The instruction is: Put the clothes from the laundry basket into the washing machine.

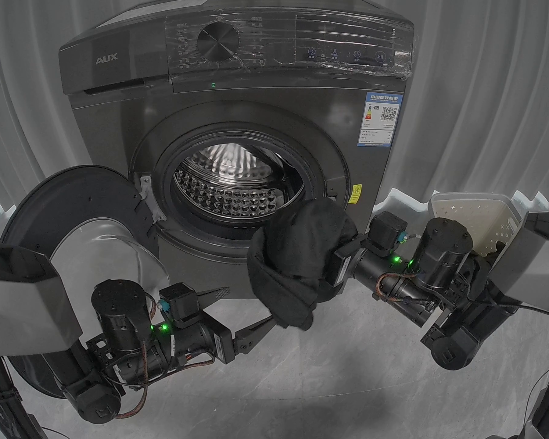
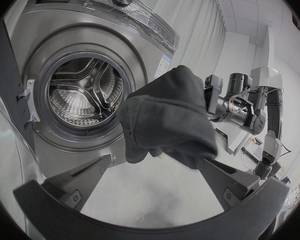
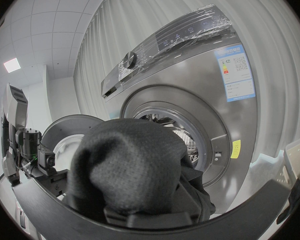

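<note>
- Jaws of the right gripper [image 1: 343, 262] are closed on a black garment [image 1: 299, 257]. The cloth is bunched so thickly over them that the fingers themselves are hidden.
- The black garment hangs in the air in front of the washing machine [image 1: 238, 92], at the lower right of the round opening's rim. It is outside the drum [image 1: 232, 178], and a loose fold trails below the hold.
- By its look it is a thick, soft knit: light, limp, not fragile and not slippery. It will likely sag and drape rather than keep a shape.
- The best hold is probably a gathered wad of several layers, as here, rather than one thin edge that could slide out.
- The trailing fold is the risk, since it may catch on the lower rim of the opening unless it is lifted over.
- Jaws of the left gripper [image 1: 247, 309] stand wide apart and hold nothing. It sits low, just beside the trailing fold, and I cannot tell whether one finger touches the cloth.
- The door [image 1: 73, 214] stands open on the robot's left, and the part of the drum that shows looks bare.
- A pale laundry basket [image 1: 476, 214] stands beside the machine on the robot's right, behind the right arm. Its contents cannot be made out.
</note>
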Available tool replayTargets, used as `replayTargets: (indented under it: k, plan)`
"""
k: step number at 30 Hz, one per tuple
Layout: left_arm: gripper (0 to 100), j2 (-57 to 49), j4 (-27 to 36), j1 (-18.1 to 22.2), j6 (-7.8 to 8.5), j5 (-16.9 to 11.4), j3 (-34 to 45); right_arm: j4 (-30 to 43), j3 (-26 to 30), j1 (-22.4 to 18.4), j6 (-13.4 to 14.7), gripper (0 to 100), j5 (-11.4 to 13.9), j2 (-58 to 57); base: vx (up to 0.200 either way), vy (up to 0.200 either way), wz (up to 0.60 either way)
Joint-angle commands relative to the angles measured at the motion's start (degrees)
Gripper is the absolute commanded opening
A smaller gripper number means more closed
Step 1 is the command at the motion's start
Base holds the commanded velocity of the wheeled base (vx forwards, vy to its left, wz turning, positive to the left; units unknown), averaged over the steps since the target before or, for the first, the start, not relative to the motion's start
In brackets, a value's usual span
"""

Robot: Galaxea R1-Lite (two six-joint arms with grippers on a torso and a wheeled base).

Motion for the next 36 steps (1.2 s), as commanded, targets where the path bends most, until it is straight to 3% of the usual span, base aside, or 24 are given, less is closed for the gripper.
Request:
replayTargets:
  k: [1, 12, 20, 29, 33, 35, 36]
  plan:
    - [100, -0.36, -0.01, 0.06, -0.04, 0.01, -0.02, -0.08, -0.54, -0.52, -0.01, 0, 0.03, 0.52, 0.0, 0.0, 0.0]
    - [100, -1.68, -0.01, -0.03, -0.04, -0.52, -0.37, -0.17, -1.24, 0.1, -0.09, 0, 0.12, 2.27, 0.0, 0.0, 0.0]
    - [100, 4.74, -0.01, -0.03, -0.04, -0.08, -7.84, 0.27, -1.51, 4.05, -0.09, 0, -0.32, 2.19, 0.0, 0.0, 0.0]
    - [100, 11.33, 0.07, 0.24, 0.23, 0.27, -14.52, 0.18, -1.24, 4.93, -0.01, 0, -0.41, 1.92, 0.0, 0.0, 0.0]
    - [100, 14.05, 0.07, 1.82, 2.6, 0.89, -18.12, 0.01, -1.07, 5.63, 0.17, 0, -0.49, 1.92, 0.0, 0.0, 0.0]
    - [100, 15.11, -0.01, 1.91, 3.04, 0.89, -19.18, 0.01, -1.07, 5.81, 0.17, 0, -0.49, 1.92, 0.0, 0.0, 0.0]
    - [0, 15.99, -0.01, 2.0, 3.22, 0.98, -20.06, 0.01, -1.07, 5.81, 0.17, 0, -0.58, 2.01, 0.0, 0.0, 0.0]
